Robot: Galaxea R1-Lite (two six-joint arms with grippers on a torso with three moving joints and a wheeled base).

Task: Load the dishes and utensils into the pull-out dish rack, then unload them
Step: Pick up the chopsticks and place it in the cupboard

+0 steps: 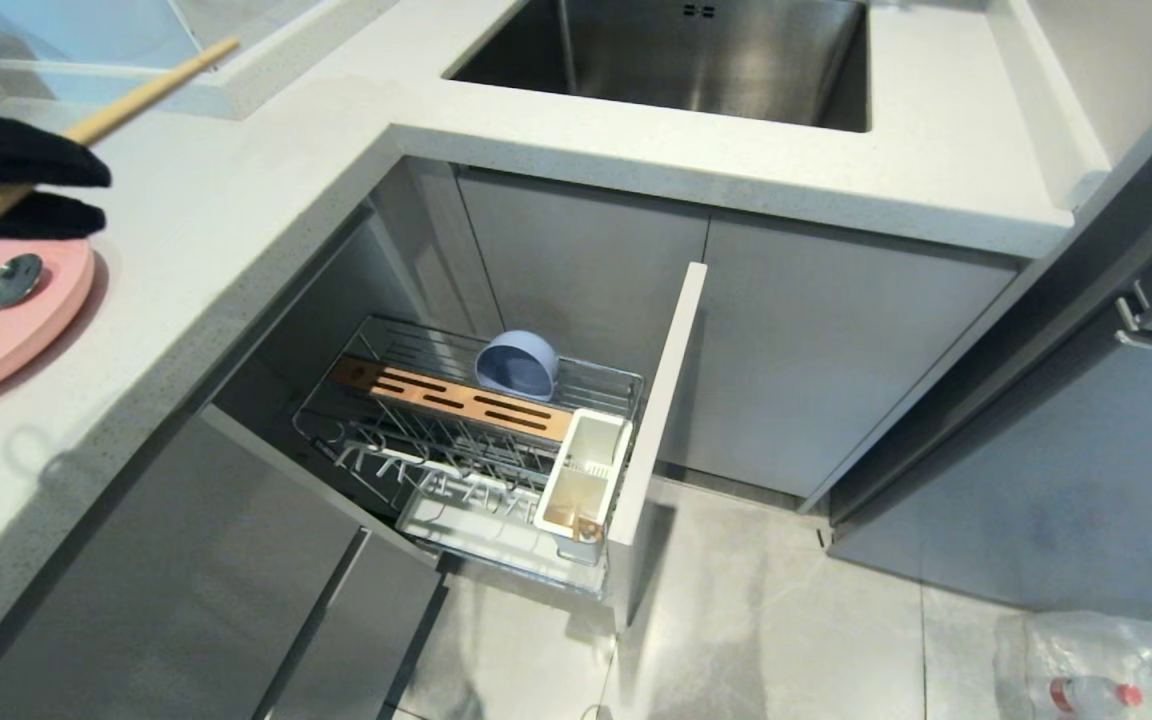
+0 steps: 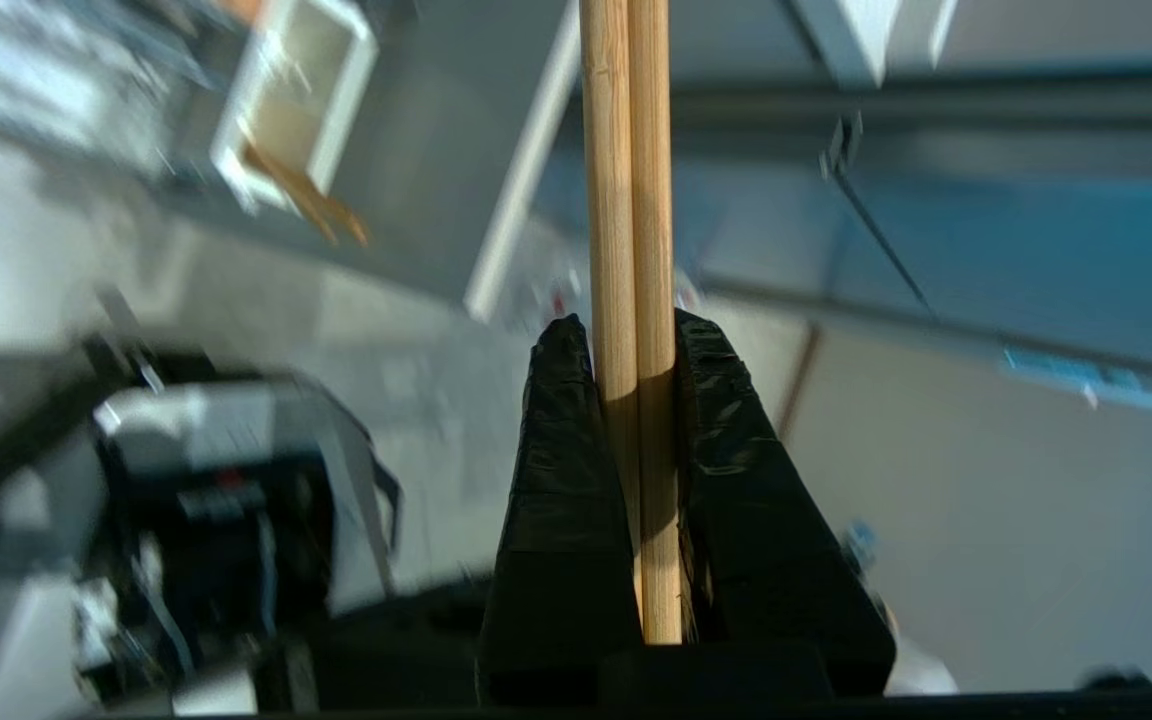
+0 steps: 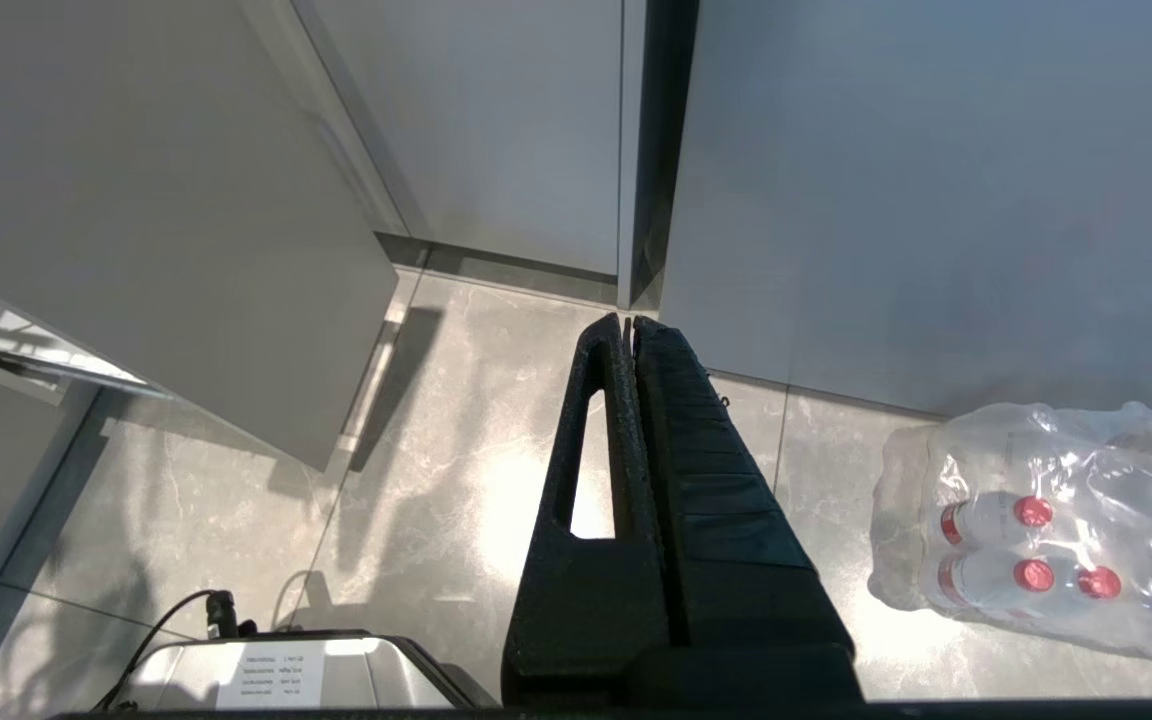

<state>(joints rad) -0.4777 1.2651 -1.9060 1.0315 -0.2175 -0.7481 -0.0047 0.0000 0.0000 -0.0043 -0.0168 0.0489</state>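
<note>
Your left gripper (image 2: 633, 345) clenched the chopsticks (image 2: 631, 200) around the middle: light, stiff, slippery, liable to pivot. Your right gripper (image 3: 630, 325) hung closed, empty.

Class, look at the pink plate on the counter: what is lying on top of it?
A grey spoon lies on the pink plate. The plate's upper edge is covered by the left end effector, holding chopsticks.

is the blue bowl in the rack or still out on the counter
In the rack. The blue bowl stands tipped on its side in the pulled-out dish rack, behind the wooden strip.
</note>
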